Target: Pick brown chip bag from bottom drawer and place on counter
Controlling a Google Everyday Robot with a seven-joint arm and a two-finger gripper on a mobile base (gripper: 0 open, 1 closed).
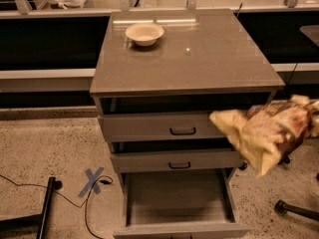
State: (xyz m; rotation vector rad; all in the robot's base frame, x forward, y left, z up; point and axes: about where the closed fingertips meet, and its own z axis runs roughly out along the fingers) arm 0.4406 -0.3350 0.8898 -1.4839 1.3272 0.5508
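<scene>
The brown chip bag [266, 133] hangs in the air at the right edge of the camera view, level with the upper drawers and to the right of the cabinet. My gripper [313, 114] is past the far right edge, out of view, and is shut on the bag's right end. The bottom drawer [177, 197] is pulled open and shows a bare grey interior. The counter [199, 59] lies above and to the left of the bag.
A round cream bowl [144, 33] sits at the counter's back left. The two upper drawers [169, 128] are closed. A blue tape cross [92, 181], a cable and a black stand leg [45, 208] lie on the floor at left. A chair base [294, 209] is at lower right.
</scene>
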